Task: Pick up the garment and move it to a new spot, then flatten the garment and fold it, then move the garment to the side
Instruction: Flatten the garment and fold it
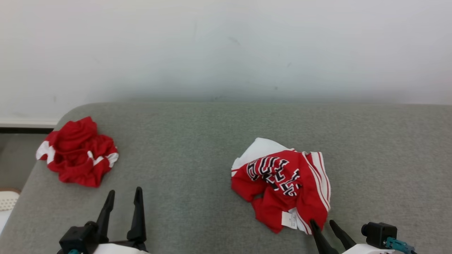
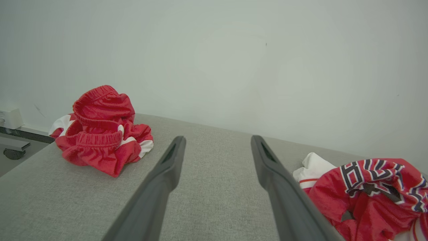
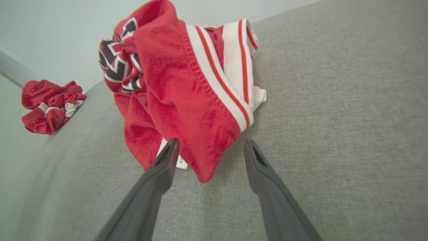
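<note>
head view – crumpled red garment [image 1: 282, 183], white-striped.

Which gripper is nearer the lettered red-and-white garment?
Right. The right gripper has open jaws at the near edge of the lettered garment; the left gripper sits well to its left.

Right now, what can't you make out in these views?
Lettered garment: wording lost in its own folds, head view; right edge crops it, left wrist view.
Its white label: print too small, head view.
Pale perforated object: cut by left edge, head view.
Right gripper: contact with the garment unclear, head view.
</note>
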`<state>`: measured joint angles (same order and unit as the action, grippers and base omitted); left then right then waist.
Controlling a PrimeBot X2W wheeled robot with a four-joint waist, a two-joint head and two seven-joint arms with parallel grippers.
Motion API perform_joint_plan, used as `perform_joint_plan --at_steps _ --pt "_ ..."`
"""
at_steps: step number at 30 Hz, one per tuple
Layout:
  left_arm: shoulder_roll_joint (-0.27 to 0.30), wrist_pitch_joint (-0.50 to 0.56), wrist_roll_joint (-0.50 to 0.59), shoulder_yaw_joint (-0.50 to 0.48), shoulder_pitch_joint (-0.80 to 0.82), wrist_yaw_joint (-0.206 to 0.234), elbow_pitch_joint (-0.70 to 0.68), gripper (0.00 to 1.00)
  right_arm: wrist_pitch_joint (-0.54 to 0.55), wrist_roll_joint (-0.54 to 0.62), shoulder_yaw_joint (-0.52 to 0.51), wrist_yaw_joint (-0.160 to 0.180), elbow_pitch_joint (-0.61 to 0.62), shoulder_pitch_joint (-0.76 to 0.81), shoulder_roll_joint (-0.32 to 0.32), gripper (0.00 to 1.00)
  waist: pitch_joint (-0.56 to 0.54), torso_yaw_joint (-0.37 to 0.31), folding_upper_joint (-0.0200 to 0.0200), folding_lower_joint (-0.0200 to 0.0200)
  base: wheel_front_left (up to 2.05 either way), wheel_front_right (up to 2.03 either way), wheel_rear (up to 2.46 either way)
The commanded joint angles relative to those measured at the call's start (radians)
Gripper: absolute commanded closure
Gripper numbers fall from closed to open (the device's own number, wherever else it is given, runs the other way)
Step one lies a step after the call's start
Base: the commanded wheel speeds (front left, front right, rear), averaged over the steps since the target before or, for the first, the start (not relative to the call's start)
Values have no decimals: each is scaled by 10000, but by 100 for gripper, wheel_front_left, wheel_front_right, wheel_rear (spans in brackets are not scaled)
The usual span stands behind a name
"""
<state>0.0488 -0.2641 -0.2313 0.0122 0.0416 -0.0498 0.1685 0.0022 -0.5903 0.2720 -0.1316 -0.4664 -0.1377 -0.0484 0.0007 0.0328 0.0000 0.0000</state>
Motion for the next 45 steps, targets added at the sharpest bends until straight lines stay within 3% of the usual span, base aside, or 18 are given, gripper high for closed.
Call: perform_joint_plan --at_steps 1,6,7,8,9,19,28,35,44,45 --pt "35 -5 115 -13 107 -1 22 0 35 -366 41 18 -150 -175 -43 0 46 302 0 0 0 0 0" --pt "33 -5 140 8 137 -15 59 0 -202 -881 194 18 -827 -412 -39 0 121 703 0 0 0 0 0" --pt "31 -5 165 -7 131 -23 61 0 -317 -883 270 18 -909 -472 -46 53 132 755 0 0 0 0 0" --pt "33 -5 196 -32 120 -33 61 0 -495 -894 282 18 -959 -519 -49 85 143 789 0 0 0 0 0" --pt "33 -5 206 -46 112 -43 57 0 -658 -960 257 18 -1006 -547 -60 100 151 812 0 0 0 0 0" --pt "32 -6 0 55 26 -29 147 0 -1386 -1161 339 18 -67 -1053 -368 100 114 463 0 0 0 0 0" --pt "33 -6 -15 236 360 -104 64 0 157 -2659 -588 18 914 -2350 -1343 100 770 278 0 0 0 0 0" --pt "33 -6 -83 381 933 -205 86 0 1765 -3554 -1382 18 -534 -4136 -2528 100 1831 631 0 0 0 0 0" --pt "32 -6 -102 466 1479 -304 204 0 2168 -3528 -1423 18 -3049 -6045 -3158 100 2476 1130 0 0 0 0 0" --pt "33 -6 -97 483 1499 -306 215 0 2205 -3475 -1378 18 -3383 -6217 -3209 92 2483 1160 0 0 0 0 0"
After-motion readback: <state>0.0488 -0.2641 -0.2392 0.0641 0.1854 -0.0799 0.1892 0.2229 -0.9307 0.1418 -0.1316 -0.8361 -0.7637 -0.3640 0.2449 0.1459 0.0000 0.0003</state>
